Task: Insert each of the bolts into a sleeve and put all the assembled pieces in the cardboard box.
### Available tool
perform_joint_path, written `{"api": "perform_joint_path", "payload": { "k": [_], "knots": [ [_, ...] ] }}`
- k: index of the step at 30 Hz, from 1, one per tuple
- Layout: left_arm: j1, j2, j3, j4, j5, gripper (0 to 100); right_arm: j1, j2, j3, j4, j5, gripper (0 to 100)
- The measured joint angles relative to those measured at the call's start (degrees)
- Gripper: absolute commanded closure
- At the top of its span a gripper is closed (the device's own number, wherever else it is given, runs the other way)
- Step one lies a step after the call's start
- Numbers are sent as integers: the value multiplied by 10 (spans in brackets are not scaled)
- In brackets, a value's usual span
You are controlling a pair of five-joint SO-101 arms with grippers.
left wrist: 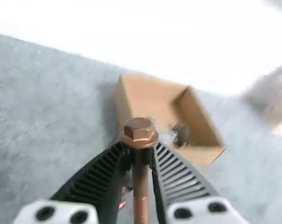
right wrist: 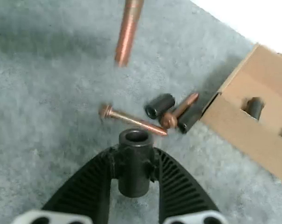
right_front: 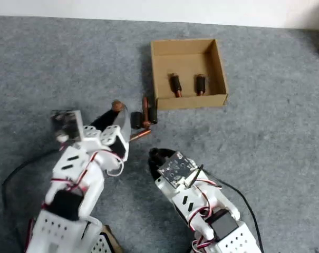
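— "Copper bolt (left wrist: 139,133): where was it?"
— "Pinched head-up in the left gripper (left wrist: 140,151). The right gripper (right wrist: 134,156) clamped a black sleeve (right wrist: 134,179), mouth up."
— "And the cardboard box (right_front: 191,100)?"
— "At two o'clock from the left gripper, two assembled pieces (right_front: 175,84) inside. Loose bolts (right_front: 145,112) and sleeves (right_front: 154,115) lay on the grey carpet (right_front: 43,63) at its eight o'clock."

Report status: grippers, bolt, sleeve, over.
Left gripper shut on bolt. Right gripper shut on sleeve. Two assembled pieces in cardboard box. Loose bolts and sleeves beside box.
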Motion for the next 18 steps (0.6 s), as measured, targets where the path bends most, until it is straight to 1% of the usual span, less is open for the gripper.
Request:
{"api": "perform_joint_path", "payload": {
  "k": [5, 8, 11, 18],
  "knots": [
    [-16, -43, 0, 40, 78, 994, 0, 0, 3, -31, 28, 995],
    [-12, -45, 3, 44, 114, 994, 0, 0, 3, -33, 33, 995],
    [-9, -50, 25, 44, 126, 994, 0, 0, 3, -33, 34, 995],
    [68, -51, 45, 44, 128, 994, -3, 0, 3, -33, 35, 995]
  ]
}}
